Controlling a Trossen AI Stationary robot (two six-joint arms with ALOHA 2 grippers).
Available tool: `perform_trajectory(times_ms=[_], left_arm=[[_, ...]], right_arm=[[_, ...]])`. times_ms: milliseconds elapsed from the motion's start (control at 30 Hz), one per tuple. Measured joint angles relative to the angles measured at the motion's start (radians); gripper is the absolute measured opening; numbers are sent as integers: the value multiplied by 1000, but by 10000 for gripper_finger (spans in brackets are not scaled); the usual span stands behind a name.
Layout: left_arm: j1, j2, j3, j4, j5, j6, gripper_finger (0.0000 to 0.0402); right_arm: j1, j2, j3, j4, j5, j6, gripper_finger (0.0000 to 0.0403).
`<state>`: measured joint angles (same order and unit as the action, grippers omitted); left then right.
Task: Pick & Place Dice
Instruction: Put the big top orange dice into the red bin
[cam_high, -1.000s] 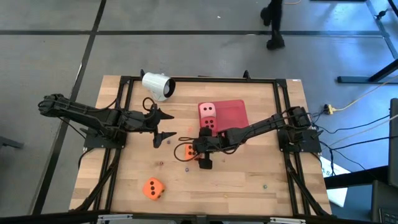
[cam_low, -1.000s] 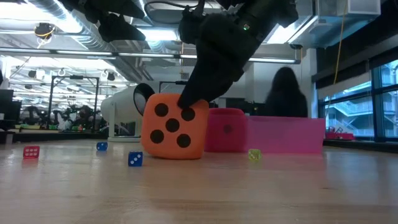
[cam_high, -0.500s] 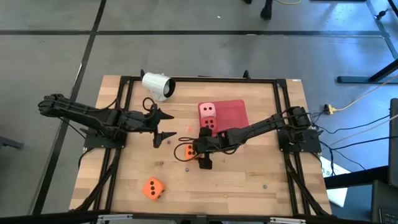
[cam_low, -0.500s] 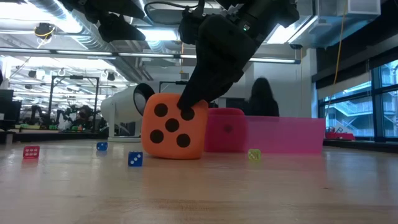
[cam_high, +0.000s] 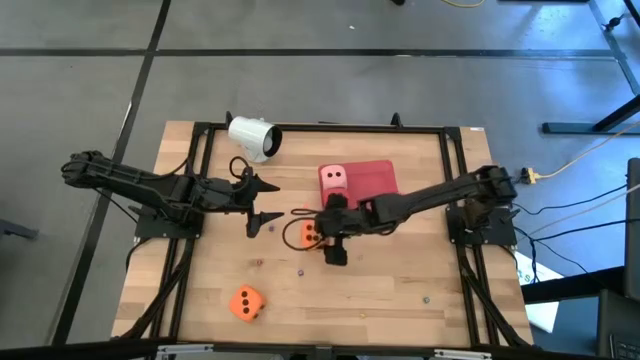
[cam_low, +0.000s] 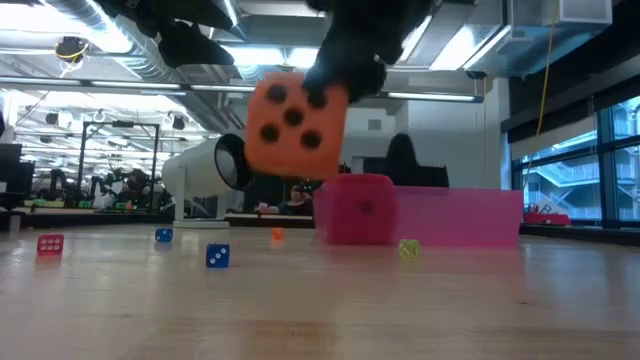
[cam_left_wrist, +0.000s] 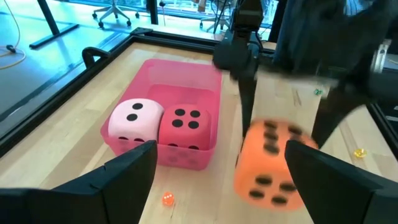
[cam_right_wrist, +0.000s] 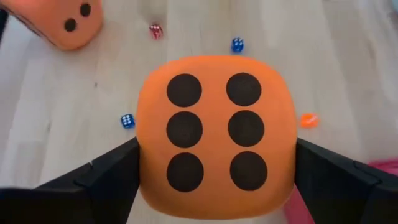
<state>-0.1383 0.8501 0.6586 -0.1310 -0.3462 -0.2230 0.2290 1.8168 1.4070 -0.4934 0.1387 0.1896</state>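
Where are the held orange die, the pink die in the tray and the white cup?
held orange die (cam_low: 295, 122), low view, its pip face.
pink die (cam_left_wrist: 135, 117), left wrist view, top face.
white cup (cam_high: 252, 135), high view, its side wall.

Four big dice: two orange ones, the first (cam_high: 311, 234) held at the table's centre and the second (cam_high: 245, 302) at seven o'clock, one pale pink (cam_high: 333, 179) and one red (cam_left_wrist: 182, 123), both in the single tray (cam_high: 376, 178). One white cup (cam_high: 252, 136) at eleven o'clock. Several tiny dice (cam_low: 217, 256).

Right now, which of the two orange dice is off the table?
The orange die gripped by the right gripper, lifted beside the tray. The other orange die sits on the table's near edge.
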Motion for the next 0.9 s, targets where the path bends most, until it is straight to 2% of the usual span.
perform_trajectory(times_ms=[133, 400, 533, 667, 900], left_arm=[[0, 0, 0, 0, 0, 0, 347], [0, 0, 0, 0, 0, 0, 347], [0, 0, 0, 0, 0, 0, 347], [0, 0, 0, 0, 0, 0, 347], [0, 0, 0, 0, 0, -1, 347]], right_arm=[[0, -67, 71, -187, 59, -21, 364], [0, -228, 114, -524, 297, 61, 364], [-1, -252, 115, -643, 310, 65, 364], [-8, -253, 104, -686, 314, 65, 364], [-74, -250, -74, -677, 323, 64, 364]])
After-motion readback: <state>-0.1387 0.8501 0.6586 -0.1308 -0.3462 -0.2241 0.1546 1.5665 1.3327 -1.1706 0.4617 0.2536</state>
